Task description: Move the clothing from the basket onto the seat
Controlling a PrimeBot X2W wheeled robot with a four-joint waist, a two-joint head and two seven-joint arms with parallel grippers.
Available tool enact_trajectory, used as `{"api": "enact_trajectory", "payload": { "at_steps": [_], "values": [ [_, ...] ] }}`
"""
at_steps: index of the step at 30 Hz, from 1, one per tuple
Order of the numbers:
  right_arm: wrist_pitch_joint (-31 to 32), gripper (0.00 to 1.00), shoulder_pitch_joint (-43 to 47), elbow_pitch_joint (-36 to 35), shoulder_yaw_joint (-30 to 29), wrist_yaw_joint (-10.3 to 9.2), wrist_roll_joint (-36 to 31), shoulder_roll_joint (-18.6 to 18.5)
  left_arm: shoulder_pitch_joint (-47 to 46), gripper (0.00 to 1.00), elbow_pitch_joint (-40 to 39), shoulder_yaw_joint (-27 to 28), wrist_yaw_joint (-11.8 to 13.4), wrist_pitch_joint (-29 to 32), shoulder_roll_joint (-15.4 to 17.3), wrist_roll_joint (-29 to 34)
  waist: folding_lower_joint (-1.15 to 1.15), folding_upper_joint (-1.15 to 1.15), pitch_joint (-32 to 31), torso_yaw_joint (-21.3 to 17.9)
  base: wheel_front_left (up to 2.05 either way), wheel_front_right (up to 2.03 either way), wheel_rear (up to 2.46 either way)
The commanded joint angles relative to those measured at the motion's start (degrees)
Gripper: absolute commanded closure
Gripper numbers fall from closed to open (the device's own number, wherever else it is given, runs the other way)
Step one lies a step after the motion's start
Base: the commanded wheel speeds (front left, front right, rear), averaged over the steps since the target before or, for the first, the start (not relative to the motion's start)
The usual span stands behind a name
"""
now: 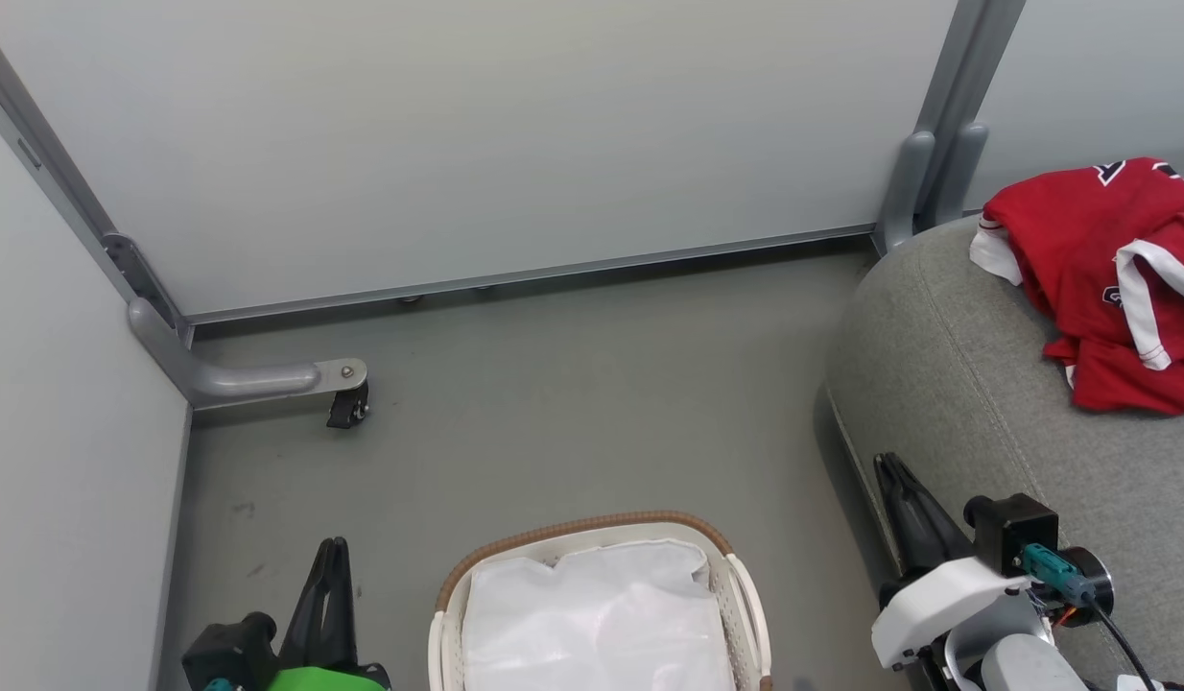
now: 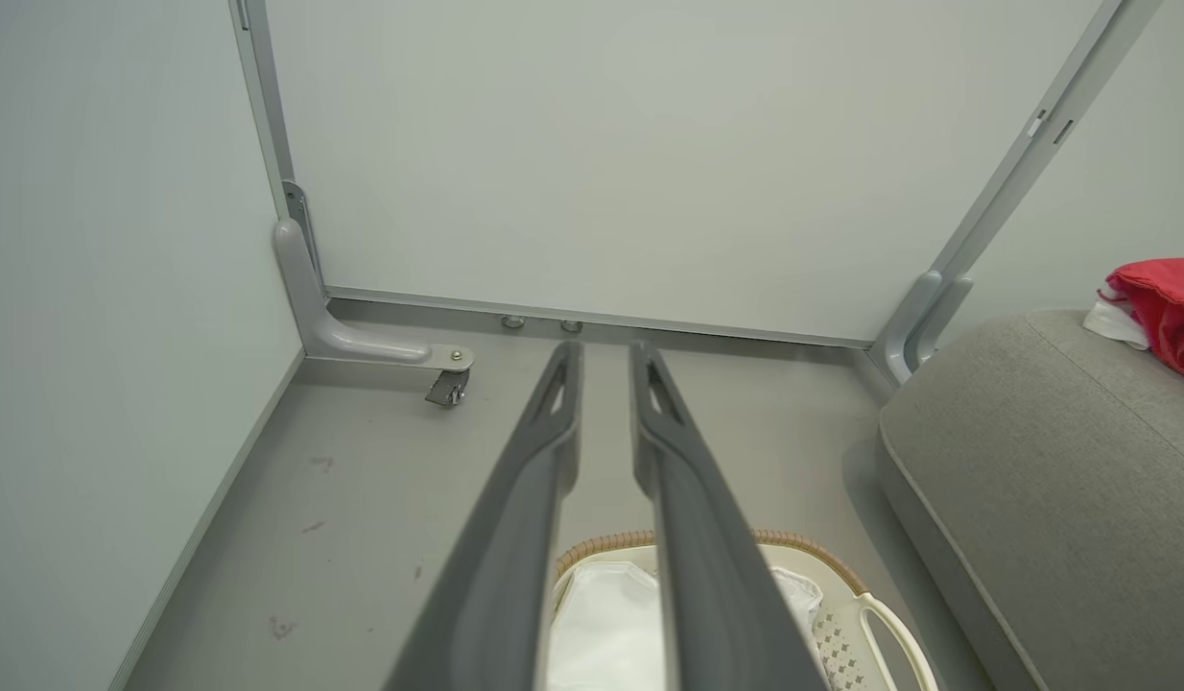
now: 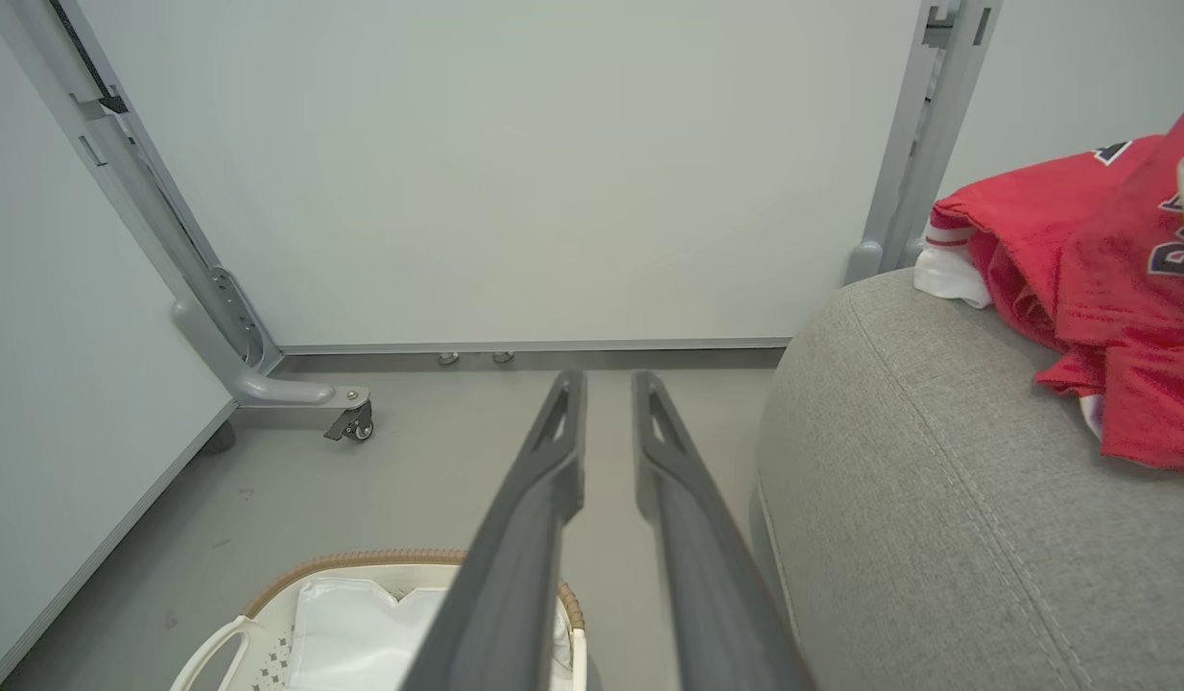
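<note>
Red clothing lies on the seat, basket holds white liner

We read no whole word or number anywhere. Red clothing on seat: dark, white-edged letter fragments across folds, too broken for us to read. Same in right wrist view.

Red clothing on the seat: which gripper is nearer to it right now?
Right. The right gripper hangs beside the seat, with the clothing farther along its cushion. The left gripper is to the left of the basket, by the left wall panel.
</note>
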Motion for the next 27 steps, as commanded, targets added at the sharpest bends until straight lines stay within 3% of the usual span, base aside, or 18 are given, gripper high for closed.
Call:
{"api": "enact_trajectory", "payload": {
  "at_steps": [1, 27],
  "values": [
    [0.8, 1.0, -0.7, -0.4, -0.6, 0.0, 2.2, -0.1, -0.3, 1.0, -0.6, 0.3, -0.1, 0.5, 0.0, -2.1, 0.0, 0.0, 0.0, 0.0, 0.0, 0.0, 0.0],
    [7.4, 1.0, 0.3, -3.2, -3.6, -0.02, 28.8, -0.2, -3.6, 1.0, -0.9, 3.9, -1.1, 7.0, 0.4, -25.8, 0.0, 0.0, -0.1, -0.1, 0.0, 0.0, 0.0]
  ]
}}
